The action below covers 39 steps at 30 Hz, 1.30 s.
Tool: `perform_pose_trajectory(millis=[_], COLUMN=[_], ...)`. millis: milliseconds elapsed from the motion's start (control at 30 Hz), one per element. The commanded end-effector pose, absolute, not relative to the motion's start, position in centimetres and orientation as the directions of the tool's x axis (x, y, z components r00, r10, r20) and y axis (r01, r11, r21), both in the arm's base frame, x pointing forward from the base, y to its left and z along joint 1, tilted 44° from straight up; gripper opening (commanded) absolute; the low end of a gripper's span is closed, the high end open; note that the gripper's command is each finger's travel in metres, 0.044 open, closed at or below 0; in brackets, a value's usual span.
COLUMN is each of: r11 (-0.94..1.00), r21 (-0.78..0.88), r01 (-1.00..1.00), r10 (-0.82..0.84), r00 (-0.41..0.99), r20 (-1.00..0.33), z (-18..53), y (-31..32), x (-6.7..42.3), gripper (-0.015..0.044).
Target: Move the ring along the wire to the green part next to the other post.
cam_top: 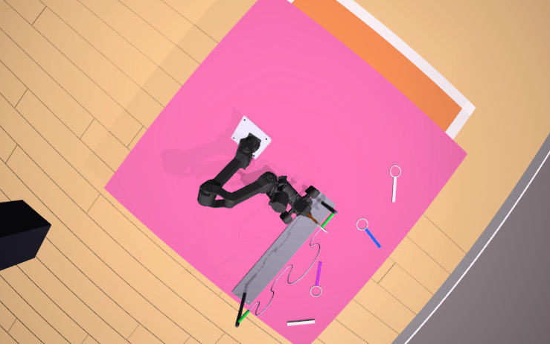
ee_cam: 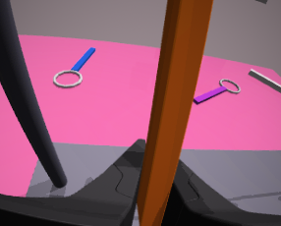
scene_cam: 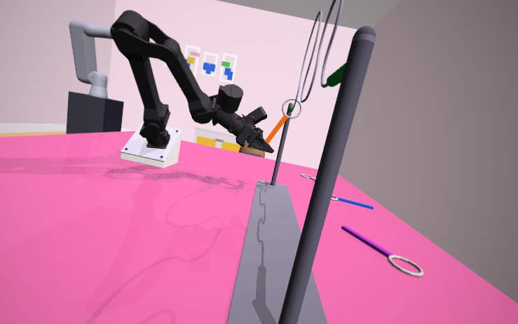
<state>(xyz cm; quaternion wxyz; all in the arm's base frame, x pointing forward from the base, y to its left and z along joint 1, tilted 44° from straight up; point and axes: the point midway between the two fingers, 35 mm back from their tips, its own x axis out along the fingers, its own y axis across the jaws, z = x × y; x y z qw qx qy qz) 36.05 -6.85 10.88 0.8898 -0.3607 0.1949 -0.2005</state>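
My gripper [cam_top: 307, 212] [scene_cam: 263, 143] [ee_cam: 147, 145] is shut on the lower end of the orange handle [cam_top: 312, 218] [scene_cam: 275, 127] [ee_cam: 173, 93]. The handle slants up to the white ring [cam_top: 323, 229] [scene_cam: 291, 107]. The ring sits around the green part of the wire [cam_top: 328, 220] beside the post nearer the arm [cam_top: 328, 207] [scene_cam: 278, 156] [ee_cam: 29, 113]. The other post [cam_top: 240, 308] [scene_cam: 329, 181] carries its own green part [cam_top: 245, 316] [scene_cam: 337, 74] at the plate's far end. The thin grey wire [scene_cam: 322, 76] loops between the two. Both posts stand on a grey baseplate [cam_top: 268, 260] [scene_cam: 273, 225] [ee_cam: 88, 159].
Loose on the pink mat beside the plate lie a blue-handled ring [cam_top: 371, 235] [scene_cam: 355, 203] [ee_cam: 76, 70], a purple-handled ring [cam_top: 318, 275] [scene_cam: 367, 240] [ee_cam: 215, 92], a white-handled ring [cam_top: 394, 188] and a white bar [cam_top: 301, 322] [ee_cam: 267, 82]. The arm's white base [cam_top: 251, 136] [scene_cam: 152, 151] stands mid-mat.
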Motion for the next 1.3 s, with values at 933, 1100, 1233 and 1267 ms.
perform_pose_trajectory(millis=[933, 1100, 1233, 1267], r11=[0.661, 0.661, 0.661, 0.661], r21=[-0.72, -0.72, -0.72, -0.72], r01=[0.212, 0.212, 0.212, 0.212], r10=[-0.496, -0.496, -0.496, -0.496], r00=[0.843, 0.843, 0.843, 0.843], r20=[-0.206, -0.206, -0.206, -0.206], z=[8.1, 8.1, 8.1, 8.1], y=[-6.7, -6.8, -6.8, -6.8], x=[36.0, 36.0, 36.0, 36.0], gripper=[-0.015, -0.015, -0.015, -0.015])
